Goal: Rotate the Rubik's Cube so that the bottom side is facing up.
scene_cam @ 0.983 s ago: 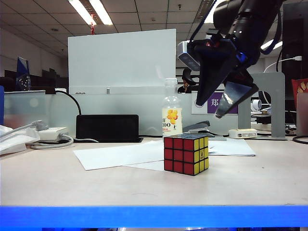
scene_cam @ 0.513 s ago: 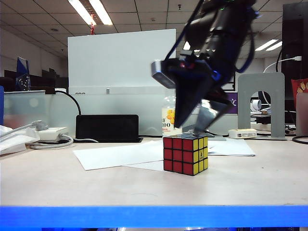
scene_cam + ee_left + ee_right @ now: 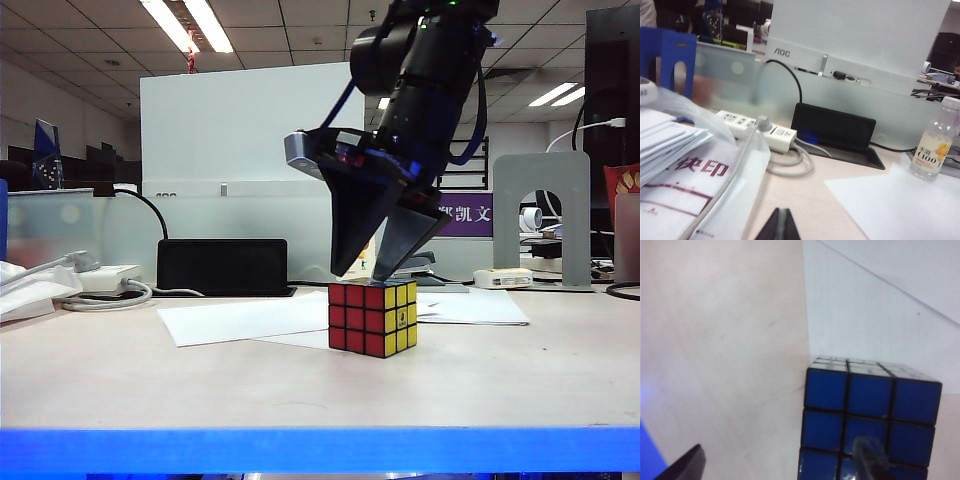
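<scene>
Carrying everything, the bench [image 3: 120, 380] holds white paper sheets [image 3: 250, 320] and the Rubik's Cube [image 3: 372, 318], which sits upright near its middle, red and yellow faces toward the exterior camera. Directly above the cube, the right gripper [image 3: 365, 268] points down, jaws spread wide. The left gripper [image 3: 781, 226] is held level, well above the bench's left side, jaws pressed together, empty.

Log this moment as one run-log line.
right gripper: open, just above Rubik's Cube, no grip | left gripper: shut, well above table, away from cube | cube: on table, blue face up
</scene>
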`<state>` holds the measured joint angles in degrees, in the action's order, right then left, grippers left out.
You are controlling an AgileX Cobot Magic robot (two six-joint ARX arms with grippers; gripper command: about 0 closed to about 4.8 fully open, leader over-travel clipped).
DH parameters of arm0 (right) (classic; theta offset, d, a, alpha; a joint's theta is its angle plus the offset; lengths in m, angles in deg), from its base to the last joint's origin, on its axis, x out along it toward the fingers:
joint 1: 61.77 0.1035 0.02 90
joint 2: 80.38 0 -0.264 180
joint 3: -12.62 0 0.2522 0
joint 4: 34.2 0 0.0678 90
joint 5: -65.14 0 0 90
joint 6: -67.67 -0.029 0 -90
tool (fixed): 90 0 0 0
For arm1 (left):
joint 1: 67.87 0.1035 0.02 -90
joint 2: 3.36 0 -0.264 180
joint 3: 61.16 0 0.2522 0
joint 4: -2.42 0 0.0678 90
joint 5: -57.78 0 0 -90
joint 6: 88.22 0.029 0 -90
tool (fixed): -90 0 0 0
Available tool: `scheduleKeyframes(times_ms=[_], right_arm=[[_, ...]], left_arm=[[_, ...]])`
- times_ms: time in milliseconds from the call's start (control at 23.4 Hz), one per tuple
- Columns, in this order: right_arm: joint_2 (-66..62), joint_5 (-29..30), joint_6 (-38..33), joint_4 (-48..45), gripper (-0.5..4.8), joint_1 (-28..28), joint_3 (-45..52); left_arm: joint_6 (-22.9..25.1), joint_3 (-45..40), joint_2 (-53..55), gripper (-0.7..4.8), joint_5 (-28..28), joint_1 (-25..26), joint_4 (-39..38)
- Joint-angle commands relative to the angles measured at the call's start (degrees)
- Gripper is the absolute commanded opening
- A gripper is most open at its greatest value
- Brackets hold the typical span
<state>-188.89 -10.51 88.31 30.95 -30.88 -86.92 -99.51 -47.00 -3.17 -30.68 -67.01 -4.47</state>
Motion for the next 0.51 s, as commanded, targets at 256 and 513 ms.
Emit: scheduleKeyframes(times_ms=[256, 513], right_arm=[[-1.99, -9.22, -0.68, 0.94, 4.01, -0.94, 1.46], [0.37, -10.49, -0.2, 1.07, 4.01, -0.94, -1.4]], left_arm=[[-0.28, 0.07, -0.09, -0.05, 1.27, 0.02, 0.15], [-0.31, 0.07, -0.09, -0.05, 1.27, 0.02, -1.7]])
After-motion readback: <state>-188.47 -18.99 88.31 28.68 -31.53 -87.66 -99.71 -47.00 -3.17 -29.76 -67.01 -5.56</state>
